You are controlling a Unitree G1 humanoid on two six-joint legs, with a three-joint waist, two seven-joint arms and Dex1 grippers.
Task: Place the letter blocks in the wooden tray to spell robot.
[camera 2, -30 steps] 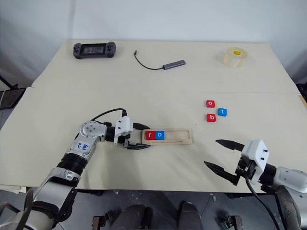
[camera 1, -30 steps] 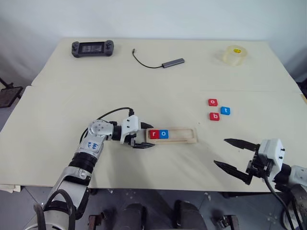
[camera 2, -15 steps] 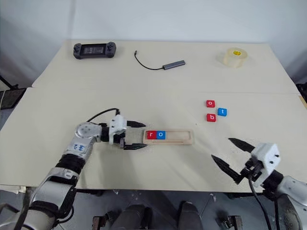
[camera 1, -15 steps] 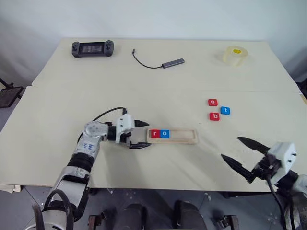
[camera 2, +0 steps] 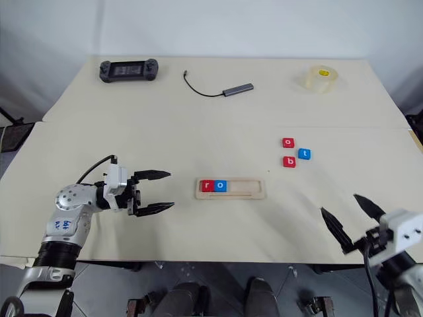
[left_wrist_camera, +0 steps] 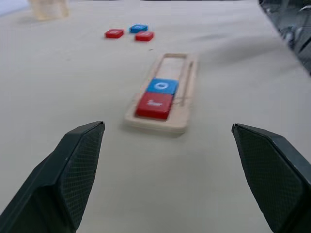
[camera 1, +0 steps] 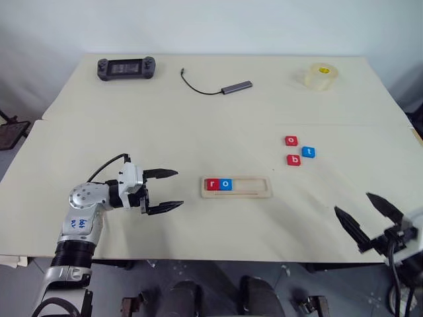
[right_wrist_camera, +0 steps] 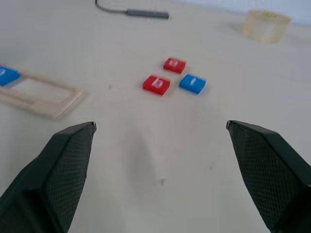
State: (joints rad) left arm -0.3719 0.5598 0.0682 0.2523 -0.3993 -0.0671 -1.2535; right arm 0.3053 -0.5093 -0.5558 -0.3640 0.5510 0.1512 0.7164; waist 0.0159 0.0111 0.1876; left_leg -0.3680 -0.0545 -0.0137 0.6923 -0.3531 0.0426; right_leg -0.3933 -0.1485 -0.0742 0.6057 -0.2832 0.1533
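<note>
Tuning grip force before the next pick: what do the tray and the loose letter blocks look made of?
The wooden tray: pale, matte unfinished-looking wood, likely plywood. The letter blocks: smooth, evenly coloured red or blue with white letters; painted wood or plastic, hard to tell, with a faint sheen.

Pale wood tray [camera 1: 254, 193]: red r [camera 1: 212, 184], blue o [camera 1: 226, 184]; outside: red o [camera 1: 291, 140], red b [camera 1: 294, 160], blue t [camera 1: 308, 152].

- The right tool [camera 1: 370, 216] sits at the picture's lower right corner; its arm is cut off by the edge.
- In the right wrist view the wooden tray [right_wrist_camera: 41, 95] runs off the side, its blue block [right_wrist_camera: 7, 75] half cut.
- There the letters on the three loose blocks [right_wrist_camera: 156, 84] are blurred.
- The tape roll [left_wrist_camera: 47, 8] is cropped in the left wrist view.
</note>
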